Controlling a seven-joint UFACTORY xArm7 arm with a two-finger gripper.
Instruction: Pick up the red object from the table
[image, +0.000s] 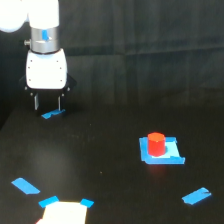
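Claw (47, 103) of your arm sits at the exterior view's upper left, its two thin fingers pointing down with a gap between them, released and grasping nothing. Just below its tips you see a small blue tape strip (52, 114) on the black counter (110, 170). Well apart, toward the exterior view's right, the red object (156, 144) stands upright on a flat blue square patch (171, 152). More blue strips lie nearer the lower edge, along with a pale bright patch (64, 213).
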